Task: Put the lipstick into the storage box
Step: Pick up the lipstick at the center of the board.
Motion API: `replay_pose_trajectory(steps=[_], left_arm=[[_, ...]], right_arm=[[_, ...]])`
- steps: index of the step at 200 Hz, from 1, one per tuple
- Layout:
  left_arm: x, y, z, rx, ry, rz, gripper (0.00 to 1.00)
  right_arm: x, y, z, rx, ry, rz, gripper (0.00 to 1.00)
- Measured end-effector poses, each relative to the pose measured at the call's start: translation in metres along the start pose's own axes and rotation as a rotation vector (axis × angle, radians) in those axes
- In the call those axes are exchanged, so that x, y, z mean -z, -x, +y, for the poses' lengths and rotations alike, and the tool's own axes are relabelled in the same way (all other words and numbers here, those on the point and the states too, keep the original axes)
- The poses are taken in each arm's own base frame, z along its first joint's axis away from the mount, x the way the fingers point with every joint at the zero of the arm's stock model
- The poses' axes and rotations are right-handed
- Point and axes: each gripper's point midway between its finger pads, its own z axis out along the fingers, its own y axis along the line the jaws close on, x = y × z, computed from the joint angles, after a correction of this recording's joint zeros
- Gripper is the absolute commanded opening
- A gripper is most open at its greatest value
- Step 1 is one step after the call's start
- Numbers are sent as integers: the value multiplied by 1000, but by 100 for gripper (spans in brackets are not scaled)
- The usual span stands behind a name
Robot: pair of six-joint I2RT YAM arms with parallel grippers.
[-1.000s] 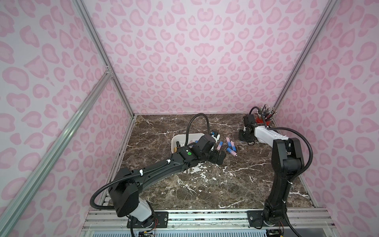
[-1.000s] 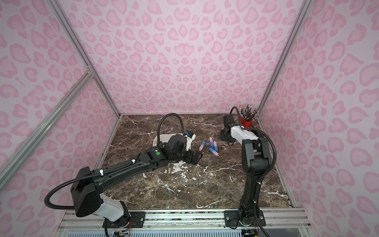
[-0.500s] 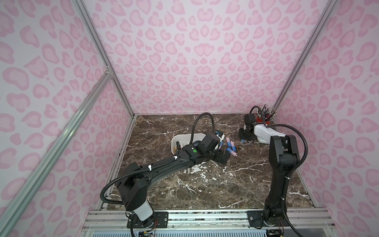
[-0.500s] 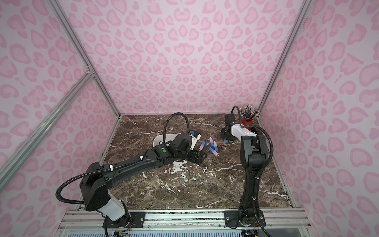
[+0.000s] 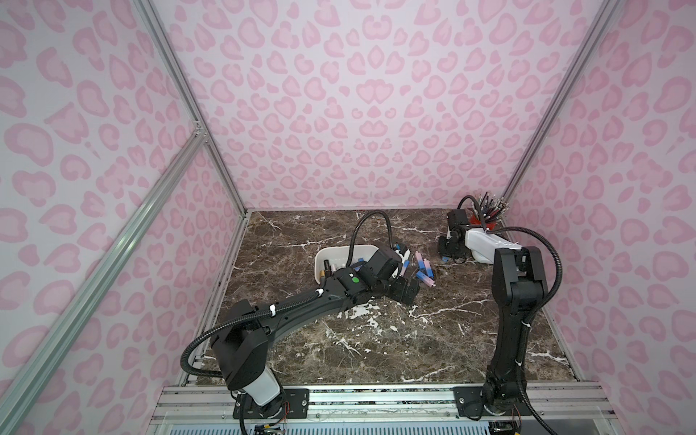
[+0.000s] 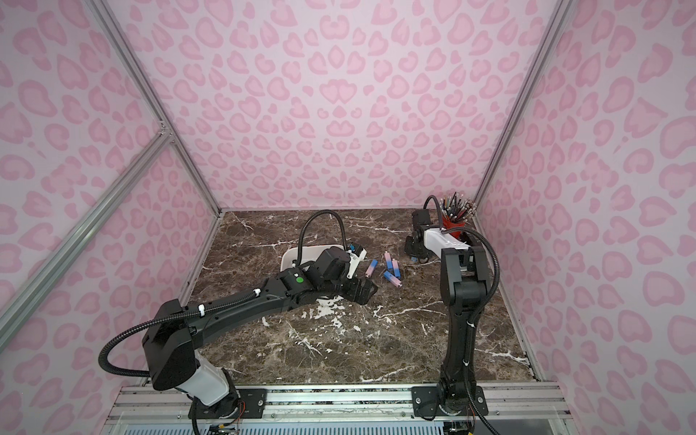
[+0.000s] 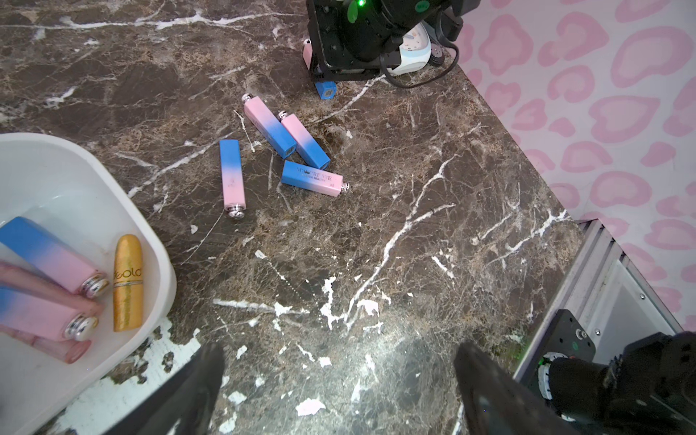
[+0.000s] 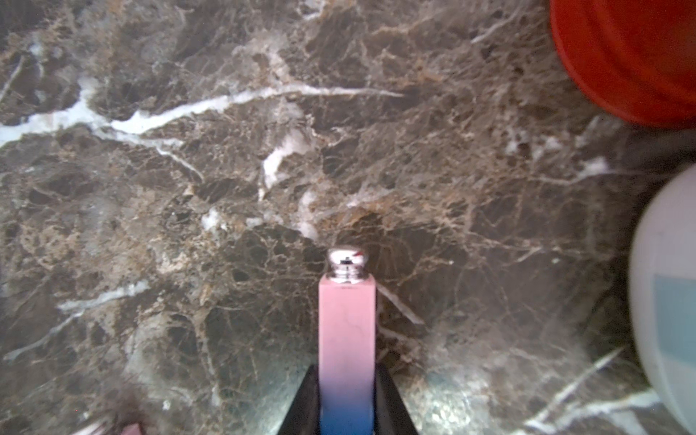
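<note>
My left arm has shifted slightly to the right over the last second, and my right elbow has pulled in a touch. My right gripper (image 8: 345,367) stays low beside the red cylindrical pen cup (image 8: 632,56).

That gripper's black fingers are now pressed against both sides of a square pink-to-blue plastic lipstick (image 8: 346,331), and its shiny chrome knob points out ahead. So the lipstick is clamped at the far right corner of the table, well apart from the white plastic storage box (image 7: 113,180).

My left gripper (image 7: 339,350) hangs with its jaws spread wide and nothing between them, well above the glossy brown marble tabletop (image 7: 376,263) with its white veins.

Four more pink-and-blue square tubes (image 7: 231,177) lie loose between the box and my right gripper. Inside the smooth, round-cornered box I see a glittery gold bullet-shaped lipstick (image 7: 128,282) beside several pink-and-blue ones.
</note>
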Motion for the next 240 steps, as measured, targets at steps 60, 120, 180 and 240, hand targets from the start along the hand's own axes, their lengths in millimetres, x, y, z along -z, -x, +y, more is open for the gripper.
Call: replay_pose_trajectory(steps=[60, 120, 180, 240], left_arm=[[10, -5, 3, 4, 2, -13, 98], [32, -24, 18, 20, 37, -34, 98], [76, -42, 40, 40, 98, -117, 98], [126, -59, 63, 72, 161, -205, 98]], right_arm=[[13, -13, 7, 22, 7, 10, 19], [58, -32, 56, 128, 58, -27, 19], [114, -61, 159, 293, 176, -94, 18], [138, -112, 267, 481, 270, -108, 19]])
